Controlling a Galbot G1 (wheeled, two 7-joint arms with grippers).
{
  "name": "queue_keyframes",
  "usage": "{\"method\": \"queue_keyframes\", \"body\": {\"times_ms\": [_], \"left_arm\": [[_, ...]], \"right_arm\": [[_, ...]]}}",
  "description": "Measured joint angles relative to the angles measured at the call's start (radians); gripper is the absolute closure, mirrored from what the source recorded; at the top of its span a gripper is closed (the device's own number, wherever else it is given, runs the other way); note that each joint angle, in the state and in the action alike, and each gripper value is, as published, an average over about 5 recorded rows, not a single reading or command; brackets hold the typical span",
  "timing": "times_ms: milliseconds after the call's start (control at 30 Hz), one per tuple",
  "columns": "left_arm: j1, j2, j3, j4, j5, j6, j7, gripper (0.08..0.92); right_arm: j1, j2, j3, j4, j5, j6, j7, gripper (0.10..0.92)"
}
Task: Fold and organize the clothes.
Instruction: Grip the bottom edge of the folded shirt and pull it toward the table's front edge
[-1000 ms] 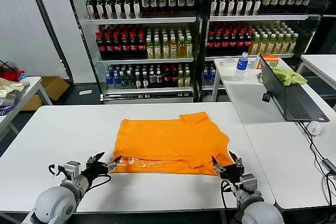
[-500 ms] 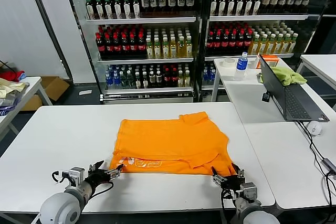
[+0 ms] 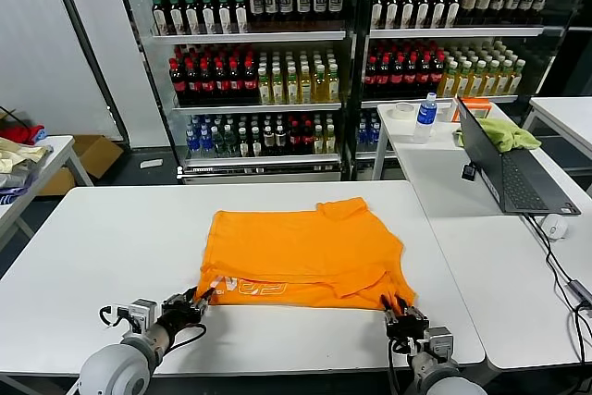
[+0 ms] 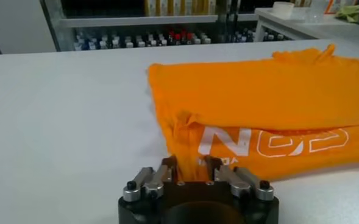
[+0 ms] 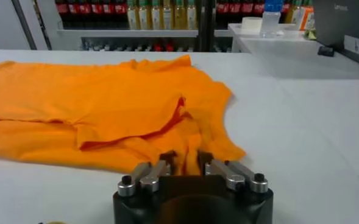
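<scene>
The orange T-shirt (image 3: 305, 247) lies partly folded on the white table (image 3: 111, 228), its white lettering (image 3: 250, 288) along the near hem. My left gripper (image 3: 197, 301) is at the near left corner of the hem and is closing on a bunched fold of the shirt (image 4: 277, 91), which stands between its fingers in the left wrist view (image 4: 191, 164). My right gripper (image 3: 400, 314) is at the near right corner and is closing on the fabric (image 5: 94, 97), which shows between its fingers in the right wrist view (image 5: 187, 159).
An open laptop (image 3: 504, 168), a mouse (image 3: 555, 225), a yellow-green cloth (image 3: 507, 131) and a water bottle (image 3: 425, 117) are on the tables to the right. A fabric pile (image 3: 18, 150) lies on a side table at the left. Drink shelves (image 3: 277, 71) stand behind.
Both grippers have come down and are closing on the shirt's near corners. The near hem has hardly moved.
</scene>
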State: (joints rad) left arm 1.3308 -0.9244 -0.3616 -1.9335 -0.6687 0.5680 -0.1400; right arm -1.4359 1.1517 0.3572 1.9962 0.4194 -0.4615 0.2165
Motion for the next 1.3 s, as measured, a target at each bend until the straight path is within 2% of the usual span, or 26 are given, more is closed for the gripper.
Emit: {"method": "queue_keyframes", "body": {"times_ms": [100,200,300,867,1300], "left_arm": [[0.005,-0.002,0.0,-0.001,0.008,0.001,0.004,0.794],[0.012,0.0,-0.004,-0.005,0.015,0.002,0.008,0.874],[0.023,0.005,-0.012,-0.014,0.019,0.003,0.009,0.917],[0.203,0.051,-0.091,-0.156,0.054,0.009,0.028,0.92],[0.317,0.053,-0.164,-0.221,0.09,0.01,0.039,0.92]], "right_arm": [[-0.001,-0.003,0.002,0.001,0.003,0.0,-0.002,0.905],[-0.008,-0.009,0.003,0.007,0.005,-0.003,-0.002,0.911],[-0.018,-0.013,0.004,0.019,0.005,-0.009,-0.002,0.911],[-0.189,-0.012,0.022,0.166,-0.057,0.0,-0.015,0.911],[-0.252,-0.011,0.016,0.204,-0.104,0.027,-0.026,0.911]]}}
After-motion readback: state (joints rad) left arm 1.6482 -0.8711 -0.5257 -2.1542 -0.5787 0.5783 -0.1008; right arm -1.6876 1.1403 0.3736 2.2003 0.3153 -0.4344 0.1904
